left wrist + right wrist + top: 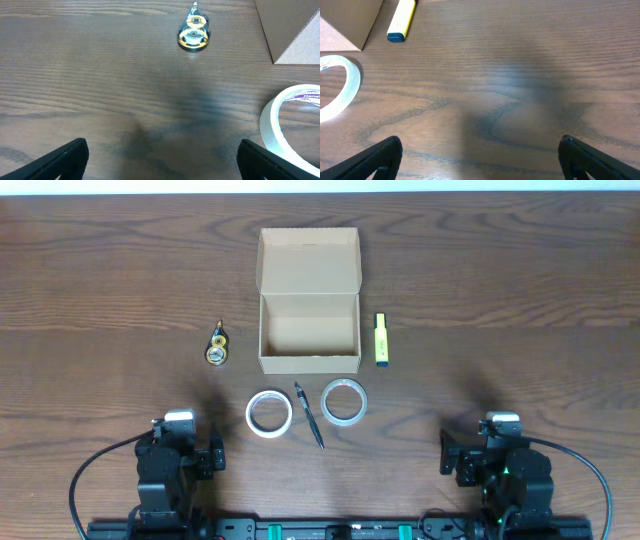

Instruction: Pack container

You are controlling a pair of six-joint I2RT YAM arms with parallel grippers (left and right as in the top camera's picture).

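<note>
The brown cardboard container (309, 330) stands open at the table's middle, its flap lid up at the far side and nothing visible inside; a corner of it shows in the left wrist view (292, 30) and the right wrist view (347, 22). A white tape roll (269, 413), a black pen (309, 416) and a clear tape roll (344, 401) lie in front of it. A yellow highlighter (381, 340) lies to its right, a correction-tape dispenser (217, 347) to its left. My left gripper (161, 160) and right gripper (481, 157) are open and empty, near the front edge.
The white tape roll (290, 130) lies at the right of the left wrist view and the dispenser (194, 31) ahead. The clear roll (332, 87) and highlighter (401, 20) show at the left of the right wrist view. Both arm bases sit at the table's front edge.
</note>
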